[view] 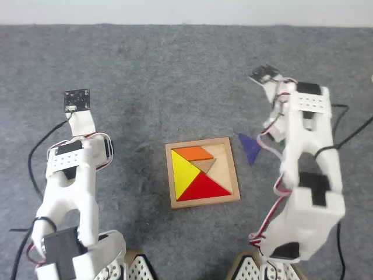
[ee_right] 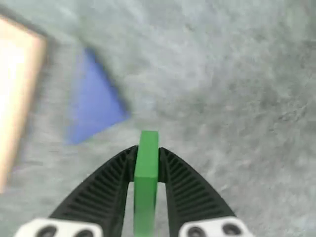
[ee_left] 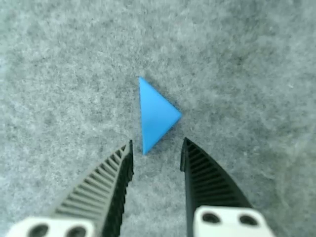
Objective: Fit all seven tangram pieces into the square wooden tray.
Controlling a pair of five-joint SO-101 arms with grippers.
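Note:
The square wooden tray (view: 232,169) lies mid-table and holds an orange piece (view: 194,153), a yellow triangle (view: 183,173), a red triangle (view: 205,188) and a small brown triangle (view: 204,165). Just right of the tray on the felt rests a dark blue triangle (view: 250,147) (ee_right: 94,106). My right gripper (ee_right: 147,150) is shut on a green piece (ee_right: 146,168) held on edge, just short of that triangle. In the left wrist view a light blue triangle (ee_left: 157,114) lies flat on the felt. My left gripper (ee_left: 157,145) hangs open with its tips on either side of the triangle's near corner.
Grey felt covers the whole table. The left arm (view: 73,175) stands left of the tray and the right arm (view: 306,151) right of it. The tray's edge (ee_right: 15,89) shows beside the dark blue triangle in the right wrist view. Cables trail off both arms.

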